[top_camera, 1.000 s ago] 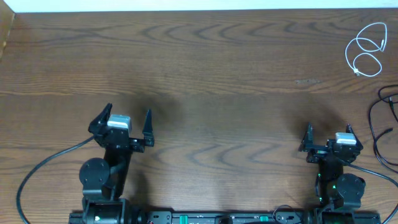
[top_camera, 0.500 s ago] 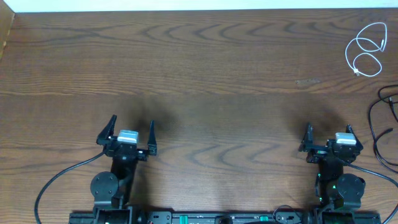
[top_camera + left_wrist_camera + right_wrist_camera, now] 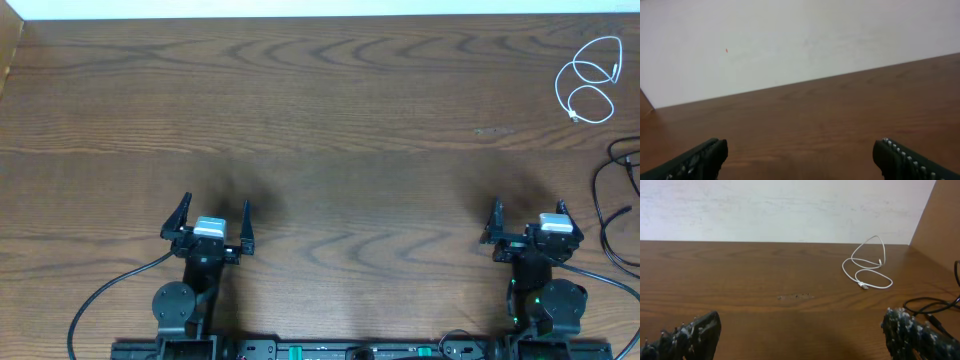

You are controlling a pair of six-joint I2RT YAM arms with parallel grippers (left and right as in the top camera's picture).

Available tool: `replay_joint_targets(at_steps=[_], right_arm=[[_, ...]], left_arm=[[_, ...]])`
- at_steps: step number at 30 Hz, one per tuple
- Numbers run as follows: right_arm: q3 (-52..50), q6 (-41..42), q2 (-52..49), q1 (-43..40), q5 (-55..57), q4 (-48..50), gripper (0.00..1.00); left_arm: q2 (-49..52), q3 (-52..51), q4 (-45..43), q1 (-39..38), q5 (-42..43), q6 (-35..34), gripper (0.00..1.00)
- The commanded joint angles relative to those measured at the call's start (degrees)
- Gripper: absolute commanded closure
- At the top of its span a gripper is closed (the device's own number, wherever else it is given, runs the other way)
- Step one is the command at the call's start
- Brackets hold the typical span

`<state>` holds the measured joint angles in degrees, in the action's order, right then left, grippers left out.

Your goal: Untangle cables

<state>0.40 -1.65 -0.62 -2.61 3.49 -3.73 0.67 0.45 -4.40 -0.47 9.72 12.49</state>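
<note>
Left claw [image 3: 800, 154] gapes over wooden table [image 3: 830, 112] — white wall [image 3: 790, 35] beyond.

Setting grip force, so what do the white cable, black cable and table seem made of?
White cable: likely smooth plastic-jacketed wire; it lies in limp, thin loops. Black cable: probably rubber or plastic jacket, dull black. Table: wood or wood-look laminate; brown grain with a faint sheen.
</note>
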Motion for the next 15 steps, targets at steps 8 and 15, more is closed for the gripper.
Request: replay_joint_targets(at_steps=[8, 15], right_arm=[[-0.1, 1.0, 0.3, -0.2, 0.5, -0.2, 0.01], [-0.1, 1.0, 0.3, -0.2, 0.5, -0.2, 0.01]], left_arm=[[-0.6, -0.2, 7.8, 0.2, -1.2, 0.3, 0.02], [-0.4, -0.2, 7.8, 0.2, -1.2, 0.3, 0.02]])
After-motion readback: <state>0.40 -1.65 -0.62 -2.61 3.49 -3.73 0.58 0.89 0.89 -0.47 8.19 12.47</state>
